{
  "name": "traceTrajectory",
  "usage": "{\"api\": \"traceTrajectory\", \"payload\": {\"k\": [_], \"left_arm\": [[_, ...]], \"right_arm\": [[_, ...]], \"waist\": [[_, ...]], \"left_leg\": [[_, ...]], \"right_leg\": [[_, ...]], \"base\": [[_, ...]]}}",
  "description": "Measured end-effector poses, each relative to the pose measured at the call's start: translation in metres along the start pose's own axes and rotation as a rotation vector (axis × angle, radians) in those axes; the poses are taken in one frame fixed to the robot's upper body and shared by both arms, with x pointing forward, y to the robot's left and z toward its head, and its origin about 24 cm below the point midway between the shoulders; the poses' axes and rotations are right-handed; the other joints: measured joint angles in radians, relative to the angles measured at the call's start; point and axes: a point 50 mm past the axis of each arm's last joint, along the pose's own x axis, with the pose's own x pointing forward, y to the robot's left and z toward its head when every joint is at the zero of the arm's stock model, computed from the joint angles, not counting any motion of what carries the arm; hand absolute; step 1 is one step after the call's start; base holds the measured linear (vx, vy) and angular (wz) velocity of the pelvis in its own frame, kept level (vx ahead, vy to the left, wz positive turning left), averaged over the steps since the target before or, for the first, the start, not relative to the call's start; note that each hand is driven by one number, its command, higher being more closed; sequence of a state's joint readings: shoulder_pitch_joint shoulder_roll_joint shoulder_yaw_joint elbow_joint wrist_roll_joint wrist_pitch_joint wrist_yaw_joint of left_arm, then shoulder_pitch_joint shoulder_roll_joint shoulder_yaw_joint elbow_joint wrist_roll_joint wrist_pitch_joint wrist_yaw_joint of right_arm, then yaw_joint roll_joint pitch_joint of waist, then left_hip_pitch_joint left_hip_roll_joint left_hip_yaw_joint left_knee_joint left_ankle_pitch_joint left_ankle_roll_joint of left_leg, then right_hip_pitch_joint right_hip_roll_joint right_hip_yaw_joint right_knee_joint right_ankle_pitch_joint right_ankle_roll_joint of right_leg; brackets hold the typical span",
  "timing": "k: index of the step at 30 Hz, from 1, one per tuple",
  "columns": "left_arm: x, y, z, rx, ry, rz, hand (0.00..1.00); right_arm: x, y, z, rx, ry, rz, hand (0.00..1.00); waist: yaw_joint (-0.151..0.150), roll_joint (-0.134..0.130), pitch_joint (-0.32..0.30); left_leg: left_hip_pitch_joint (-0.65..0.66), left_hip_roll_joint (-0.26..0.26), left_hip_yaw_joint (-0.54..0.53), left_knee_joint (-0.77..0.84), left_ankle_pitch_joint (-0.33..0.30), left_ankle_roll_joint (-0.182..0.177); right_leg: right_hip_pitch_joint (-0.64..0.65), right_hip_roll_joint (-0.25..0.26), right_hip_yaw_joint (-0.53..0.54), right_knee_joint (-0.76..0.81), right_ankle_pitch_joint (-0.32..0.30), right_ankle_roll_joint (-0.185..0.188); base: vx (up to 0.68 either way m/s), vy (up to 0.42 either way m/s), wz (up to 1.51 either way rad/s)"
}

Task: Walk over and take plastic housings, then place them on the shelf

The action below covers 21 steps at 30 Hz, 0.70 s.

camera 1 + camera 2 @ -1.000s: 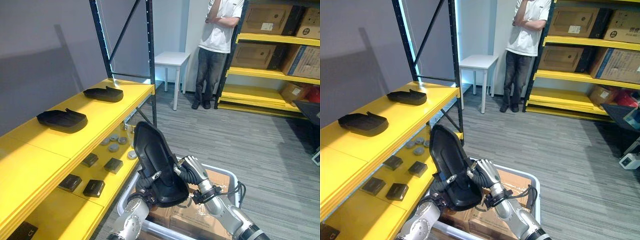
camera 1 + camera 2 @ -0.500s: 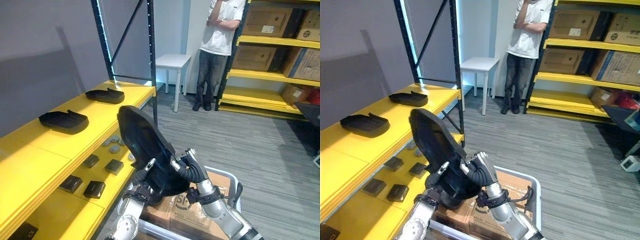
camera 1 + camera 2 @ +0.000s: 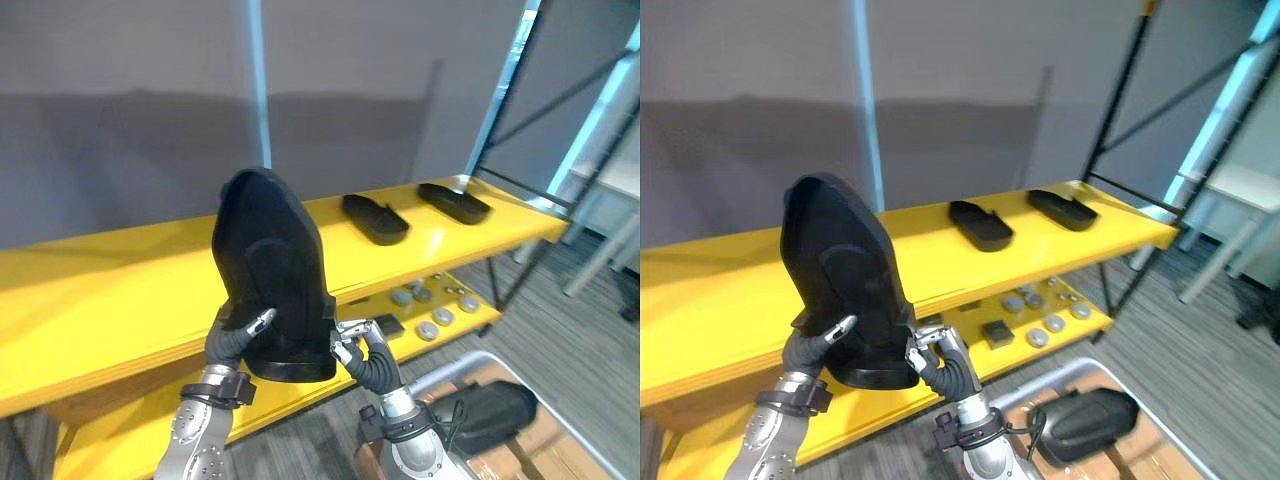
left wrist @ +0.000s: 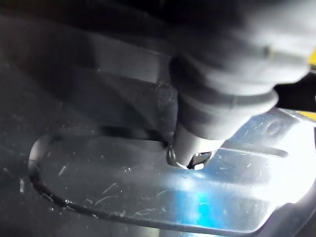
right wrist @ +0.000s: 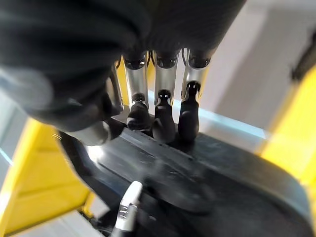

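The left robot hand (image 3: pixel 232 338) curls round the lower left edge of the black housing (image 3: pixel 268 262). The right robot hand (image 3: pixel 362 352) pinches its lower right corner, so the piece stands upright between them, steadied from both sides, just in front of the yellow shelf (image 3: pixel 110 300). Further right, two more housings (image 3: pixel 375 218) lie flat on that shelf, leaving bare board for this one.
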<state>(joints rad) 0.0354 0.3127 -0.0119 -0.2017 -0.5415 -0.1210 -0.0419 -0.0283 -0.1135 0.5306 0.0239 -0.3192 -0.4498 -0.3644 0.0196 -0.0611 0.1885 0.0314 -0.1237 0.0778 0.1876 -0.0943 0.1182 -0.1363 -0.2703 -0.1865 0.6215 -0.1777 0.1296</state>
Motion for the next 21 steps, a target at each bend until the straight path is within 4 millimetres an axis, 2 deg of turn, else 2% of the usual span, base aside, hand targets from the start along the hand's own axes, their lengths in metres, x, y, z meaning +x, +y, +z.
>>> {"api": "traceTrajectory", "payload": {"k": [1, 2, 4, 5, 6, 7, 8, 9, 10, 11, 12, 13, 14, 15, 16, 17, 18, 19, 21], "left_arm": [[-0.001, 0.000, -0.003, 0.024, 0.025, -0.005, 1.00], [-0.002, 0.000, -0.003, 0.028, 0.030, -0.005, 1.00], [-0.011, 0.001, -0.010, 0.008, 0.062, 0.011, 1.00], [-0.014, 0.002, -0.013, -0.002, 0.072, 0.022, 1.00], [-0.021, 0.001, -0.020, -0.036, 0.092, 0.043, 1.00], [-0.024, 0.000, -0.023, -0.053, 0.103, 0.052, 1.00], [-0.030, 0.002, -0.034, -0.080, 0.140, 0.081, 1.00], [-0.030, 0.002, -0.037, -0.088, 0.151, 0.090, 1.00], [-0.032, 0.006, -0.039, -0.115, 0.154, 0.104, 1.00], [-0.034, 0.006, -0.038, -0.161, 0.137, 0.095, 1.00], [-0.033, 0.007, -0.035, -0.179, 0.114, 0.092, 1.00], [-0.033, 0.011, -0.030, -0.185, 0.078, 0.094, 1.00], [-0.033, 0.013, -0.028, -0.185, 0.061, 0.095, 1.00], [-0.033, 0.014, -0.023, -0.187, 0.037, 0.092, 1.00], [-0.032, 0.012, -0.018, -0.187, 0.017, 0.076, 1.00], [-0.031, 0.010, -0.016, -0.192, 0.006, 0.063, 1.00], [-0.029, 0.006, -0.012, -0.214, -0.016, 0.037, 1.00], [-0.026, 0.006, -0.011, -0.222, -0.023, 0.022, 1.00], [-0.022, 0.008, -0.007, -0.249, -0.027, 0.008, 1.00]], "right_arm": [[-0.007, 0.001, -0.003, 0.003, 0.035, 0.007, 0.00], [-0.009, 0.001, -0.004, 0.005, 0.045, 0.007, 0.00], [-0.016, -0.002, -0.009, 0.001, 0.086, 0.002, 0.00], [-0.017, -0.003, -0.011, -0.002, 0.096, 0.006, 0.00], [-0.021, -0.006, -0.014, -0.010, 0.119, 0.000, 0.00], [-0.024, -0.007, -0.016, -0.012, 0.133, -0.006, 0.00], [-0.028, -0.005, -0.023, -0.016, 0.171, 0.001, 0.00], [-0.030, -0.007, -0.026, -0.025, 0.185, 0.003, 0.00], [-0.033, -0.016, -0.034, -0.033, 0.231, -0.050, 0.00], [-0.036, -0.036, -0.045, -0.041, 0.306, -0.175, 0.00], [-0.039, -0.061, -0.055, -0.062, 0.366, -0.310, 0.00], [-0.043, -0.092, -0.061, -0.101, 0.401, -0.450, 0.00], [-0.045, -0.104, -0.062, -0.118, 0.410, -0.496, 0.00], [-0.051, -0.118, -0.063, -0.147, 0.424, -0.539, 0.00], [-0.055, -0.122, -0.063, -0.167, 0.433, -0.533, 0.00], [-0.057, -0.123, -0.063, -0.174, 0.435, -0.528, 0.00], [-0.059, -0.125, -0.064, -0.187, 0.438, -0.511, 0.00], [-0.059, -0.119, -0.062, -0.158, 0.430, -0.527, 0.00], [-0.057, -0.111, -0.060, -0.124, 0.407, -0.519, 0.00]], "waist": [[-0.012, 0.015, -0.002], [-0.016, 0.016, -0.002], [-0.032, 0.019, -0.005], [-0.032, 0.023, -0.007], [-0.039, 0.048, -0.008], [-0.039, 0.064, -0.004], [-0.032, 0.094, 0.005], [-0.037, 0.096, 0.004], [-0.046, 0.085, 0.003], [-0.034, 0.074, -0.003], [-0.023, 0.077, -0.010], [-0.031, 0.091, -0.009], [-0.039, 0.099, -0.010], [-0.051, 0.104, -0.013], [-0.054, 0.115, -0.016], [-0.057, 0.125, -0.021], [-0.063, 0.144, -0.033], [-0.070, 0.111, -0.036], [-0.073, 0.089, -0.046]], "left_leg": [[-0.003, -0.010, -0.031, -0.003, -0.001, 0.001], [-0.003, -0.014, -0.039, -0.009, -0.001, 0.001], [-0.003, -0.043, -0.092, -0.014, -0.013, 0.016], [-0.007, -0.045, -0.099, -0.007, -0.023, 0.019], [-0.020, -0.038, -0.122, 0.033, -0.062, 0.006], [-0.019, -0.021, -0.114, 0.057, -0.083, -0.015], [-0.037, 0.017, -0.036, 0.187, -0.098, -0.086], [-0.066, 0.023, 0.004, 0.266, -0.092, -0.095], [-0.120, 0.029, 0.063, 0.387, -0.056, -0.151], [-0.168, 0.049, 0.121, 0.454, -0.099, -0.100], [-0.196, 0.094, 0.161, 0.444, -0.139, -0.086], [-0.213, 0.170, 0.166, 0.378, -0.149, -0.120], [-0.218, 0.206, 0.158, 0.330, -0.141, -0.143], [-0.209, 0.256, 0.118, 0.220, -0.101, -0.187], [-0.171, 0.291, 0.081, 0.093, 0.004, -0.219], [-0.160, 0.313, 0.080, 0.057, 0.104, -0.224], [-0.135, 0.323, 0.074, 0.044, 0.110, -0.261], [-0.125, 0.280, 0.099, 0.030, 0.108, -0.250], [-0.102, 0.245, 0.121, -0.018, 0.113, -0.236]], "right_leg": [[-0.010, 0.054, 0.029, -0.081, 0.001, -0.001], [-0.023, 0.071, 0.040, -0.110, 0.004, -0.006], [-0.031, 0.098, 0.036, -0.208, 0.029, -0.046], [-0.024, 0.106, 0.031, -0.234, 0.033, -0.052], [0.011, 0.138, 0.030, -0.284, 0.056, -0.084], [0.037, 0.155, 0.029, -0.314, 0.060, -0.090], [0.131, 0.182, 0.024, -0.412, 0.109, -0.112], [0.157, 0.169, 0.009, -0.431, 0.117, -0.098], [0.190, 0.136, -0.007, -0.455, 0.120, -0.092], [0.202, 0.102, -0.005, -0.471, 0.123, -0.088], [0.204, 0.076, -0.003, -0.484, 0.125, -0.084], [0.218, 0.064, -0.011, -0.495, 0.126, -0.083], [0.228, 0.056, -0.012, -0.497, 0.124, -0.080], [0.247, 0.032, -0.013, -0.498, 0.117, -0.069], [0.262, 0.018, -0.010, -0.490, 0.104, -0.049], [0.270, 0.014, -0.005, -0.487, 0.088, -0.025], [0.275, 0.001, 0.014, -0.483, 0.052, 0.042], [0.265, -0.045, 0.017, -0.475, 0.051, 0.041], [0.252, -0.072, 0.013, -0.473, 0.058, 0.032]], "base": [[0.15, -0.030, 0.82], [0.10, 0.018, 0.96], [0.14, 0.012, 0.75], [0.19, -0.005, 0.62], [0.17, -0.007, 0.46], [0.38, -0.015, 0.50], [0.34, 0.003, 0.34], [0.34, 0.019, 0.45], [0.19, 0.062, 0.38], [0.19, 0.056, 0.24], [0.24, 0.058, 0.14], [0.20, 0.057, 0.17], [0.31, 0.204, 0.26], [0.31, 0.321, 0.00], [0.30, 0.357, -0.14], [0.23, 0.391, -0.37], [0.21, 0.461, -0.28], [0.18, 0.443, -0.27], [0.15, 0.256, -0.14]]}}
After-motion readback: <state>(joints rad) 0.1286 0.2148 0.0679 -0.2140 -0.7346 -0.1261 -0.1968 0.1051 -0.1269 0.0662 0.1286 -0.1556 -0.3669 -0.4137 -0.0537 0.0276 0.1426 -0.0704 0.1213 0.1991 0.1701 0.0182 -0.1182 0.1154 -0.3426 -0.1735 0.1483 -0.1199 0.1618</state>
